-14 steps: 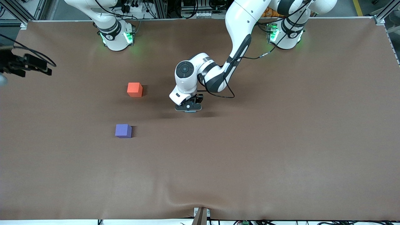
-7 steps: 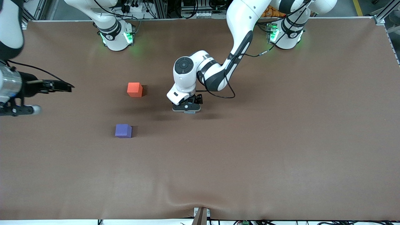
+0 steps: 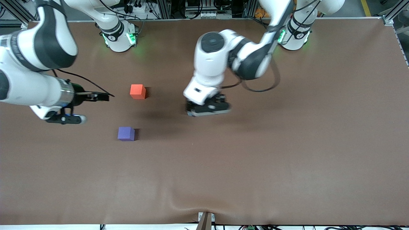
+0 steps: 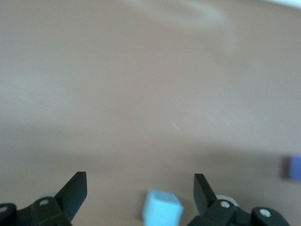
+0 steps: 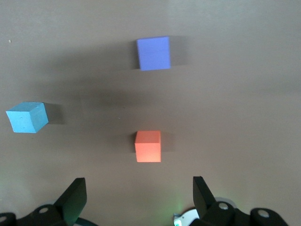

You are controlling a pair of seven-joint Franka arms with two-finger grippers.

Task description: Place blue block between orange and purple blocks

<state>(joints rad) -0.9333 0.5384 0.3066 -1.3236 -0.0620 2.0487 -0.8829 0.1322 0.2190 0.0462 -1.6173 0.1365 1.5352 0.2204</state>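
Note:
The blue block (image 4: 162,212) lies on the brown table under my left gripper (image 4: 139,183), which is open and lifted clear of it. In the front view the left gripper (image 3: 207,108) hides that block. The right wrist view shows the blue block (image 5: 27,117) set off toward the left arm's end from the other two. The orange block (image 3: 137,91) sits farther from the front camera than the purple block (image 3: 126,133), with bare table between them. My right gripper (image 3: 65,118) hangs open, high above the table at the right arm's end, and appears again as the right gripper (image 5: 138,188).
The brown table (image 3: 287,143) carries only the three cubes. The right arm's bulky white links (image 3: 35,64) hang over the right arm's end of the table. A small clamp (image 3: 205,220) sits at the table's near edge.
My left gripper opened, let go of the blue block and rose off it. The right arm swung in over the table from the right arm's end toward the blocks.

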